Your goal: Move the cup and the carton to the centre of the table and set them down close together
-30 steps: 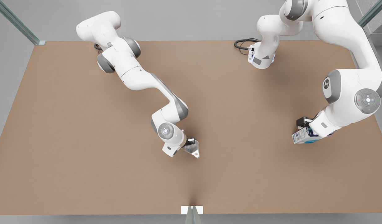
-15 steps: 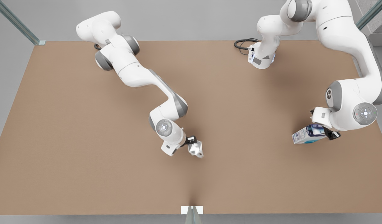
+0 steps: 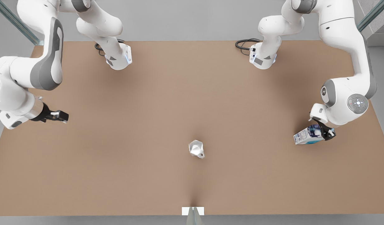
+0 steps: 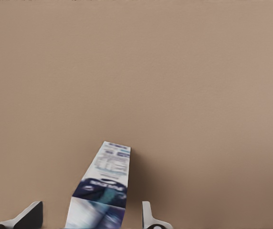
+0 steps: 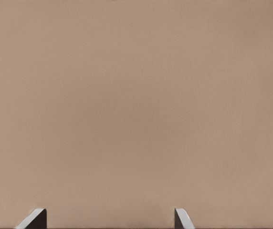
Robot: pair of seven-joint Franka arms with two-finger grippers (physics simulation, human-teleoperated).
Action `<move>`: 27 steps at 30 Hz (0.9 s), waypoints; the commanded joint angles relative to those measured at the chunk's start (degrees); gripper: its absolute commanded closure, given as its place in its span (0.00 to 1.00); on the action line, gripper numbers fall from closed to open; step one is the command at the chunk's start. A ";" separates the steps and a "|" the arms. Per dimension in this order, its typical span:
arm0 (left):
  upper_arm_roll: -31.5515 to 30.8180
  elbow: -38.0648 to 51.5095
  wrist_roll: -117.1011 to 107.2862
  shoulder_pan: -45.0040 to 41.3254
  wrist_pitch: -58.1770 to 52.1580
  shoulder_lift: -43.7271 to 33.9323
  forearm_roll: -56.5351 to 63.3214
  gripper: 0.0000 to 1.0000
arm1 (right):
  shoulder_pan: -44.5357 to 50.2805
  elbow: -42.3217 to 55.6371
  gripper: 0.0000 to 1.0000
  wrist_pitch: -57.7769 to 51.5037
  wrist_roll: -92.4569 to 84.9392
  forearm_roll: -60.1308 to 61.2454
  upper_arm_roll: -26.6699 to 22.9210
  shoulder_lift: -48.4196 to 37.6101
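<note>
The faceted silver cup stands alone near the middle of the table, with no gripper touching it. The white and dark blue carton lies on its side near the front view's right edge. My left gripper is at the carton's dark blue end. In the left wrist view the carton lies between the open fingers of the left gripper, with a gap on each side. My right gripper hovers open at the front view's far left, and the right wrist view shows the right gripper over bare table.
Both arm bases stand at the table's far edge, with black cables beside them. A small white marker sits at the middle of the near edge. A wide stretch of bare table separates the cup from the carton.
My right gripper has let go of the cup and swung away to the front view's far left. The cup stays where it was set. My left gripper has shifted slightly at the carton's end.
</note>
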 commanded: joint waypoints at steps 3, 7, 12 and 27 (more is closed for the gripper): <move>0.06 0.00 5.46 -0.05 1.67 0.23 -0.28 0.00 | -1.04 1.65 0.00 0.49 -0.39 4.09 -0.18 0.43; 0.23 0.00 10.91 1.53 3.96 1.81 0.25 0.00 | -0.69 9.47 0.00 0.66 -0.21 3.48 -0.18 6.06; 2.34 0.00 11.35 1.80 3.43 2.43 0.25 0.00 | -1.22 11.23 0.00 1.54 -0.56 3.39 -0.27 6.06; 2.25 0.09 11.00 1.80 4.66 7.88 0.16 0.00 | -1.66 11.58 0.00 2.16 -0.39 3.39 -0.36 5.88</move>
